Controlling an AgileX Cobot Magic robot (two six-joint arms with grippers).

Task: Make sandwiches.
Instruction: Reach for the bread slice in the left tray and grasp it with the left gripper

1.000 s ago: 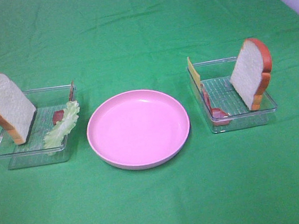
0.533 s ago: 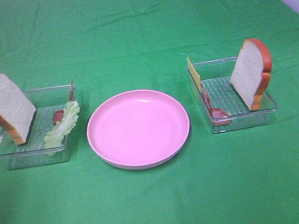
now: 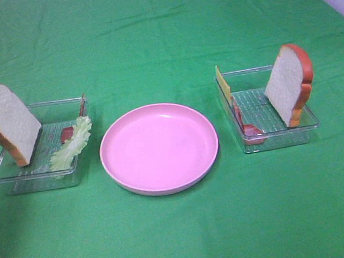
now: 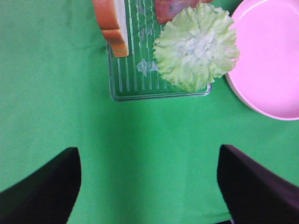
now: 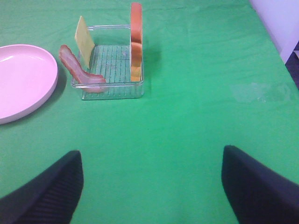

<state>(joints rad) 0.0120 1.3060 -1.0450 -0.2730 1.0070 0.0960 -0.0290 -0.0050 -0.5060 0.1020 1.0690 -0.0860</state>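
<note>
A green cloth is covering the whole table and running off every edge of the exterior view. Neither arm is showing in that view. In the wrist views, the left gripper and the right gripper are each showing only two dark finger stubs cut off by the frame. Both are standing wide apart over bare cloth and holding nothing.

A round pink plate is sitting at the centre of the exterior view. The left tray, of clear plastic, is lying at middle left. The right tray is lying at middle right, and its ribbed floor is blurring whatever lies behind its walls.

The sandwich parts are resting in the trays, apart from one another. The left bread slice is leaning upright against the left tray's left end, with its foot in plain view inside the tray. The right bread slice is standing at the right tray's right end. A lettuce leaf is draping over the left tray's right rim, near the plate. It is covering most of a reddish bacon piece, so that piece's shape is hard to make out. A second bacon strip is curling over the right tray's front left corner. A cheese square is standing edge-on against that tray's left wall, showing as a thin yellow sliver.
</note>
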